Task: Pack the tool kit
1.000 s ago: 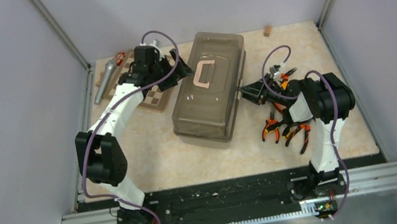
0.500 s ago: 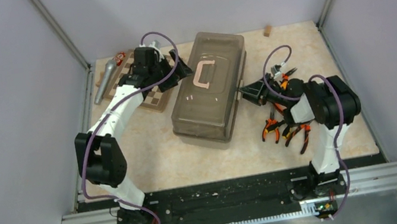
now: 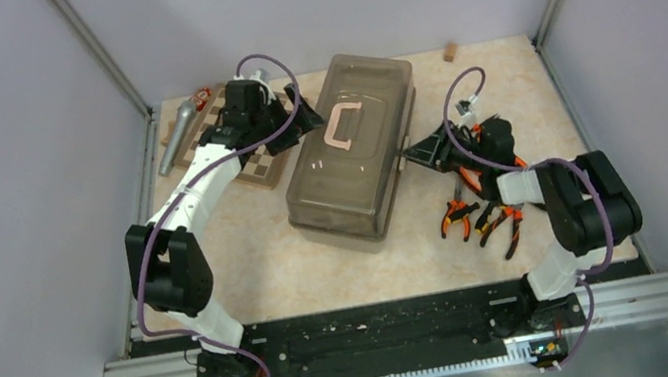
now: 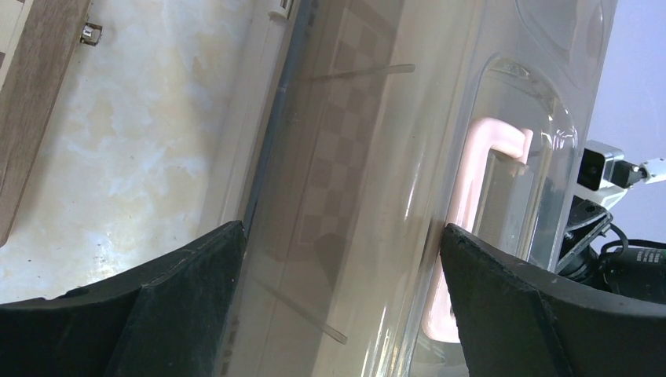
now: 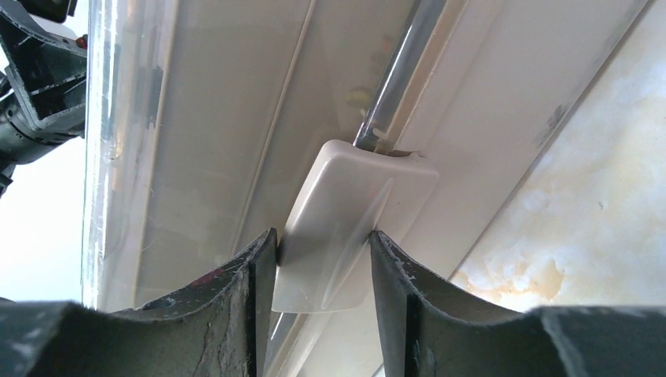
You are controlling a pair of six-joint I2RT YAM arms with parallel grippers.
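While the left side stayed as it was over the last second, I logged one change, on the right. At the far left of the counter [image 3: 251,262] lay the microphone [image 3: 177,132] and the chessboard [image 3: 257,165], neither concerned. The left pincer [image 3: 304,117] stood spread wide against the far-left flank of the toolbox [image 3: 356,160], gripping nothing. The toolbox sat mid-counter, lid down, pale handle [image 3: 343,124] on top.

On its right flank the right pincer [image 3: 415,152] was closed narrowly on the beige latch [image 5: 345,212], both fingers pressed to its sides. The change: that arm's elbow had swung back toward the near edge while the pincer kept to the latch. I judged this a pull to free the catch, so that the lid could be opened. The orange-handled pliers [image 3: 481,216] lay outside, just right of the box; packing had not begun.
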